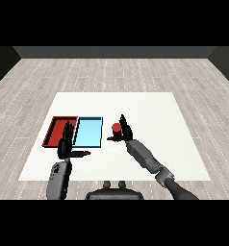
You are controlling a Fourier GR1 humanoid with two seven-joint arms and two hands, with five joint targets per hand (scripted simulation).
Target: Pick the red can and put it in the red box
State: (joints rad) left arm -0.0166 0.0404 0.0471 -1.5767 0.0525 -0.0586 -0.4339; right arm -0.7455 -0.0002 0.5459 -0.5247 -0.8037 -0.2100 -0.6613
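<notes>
red can [116, 128] upright on the white table [155, 110], just right of the blue tray [89, 133]. right hand [125, 130] just beside the can on its right, fingers straight up, thumb out under the can, not curled round it. red tray [56, 130] left of the blue, touching it. left hand [66, 145] near the trays' near edge, fingers straight, thumb out right, holding nothing.
</notes>
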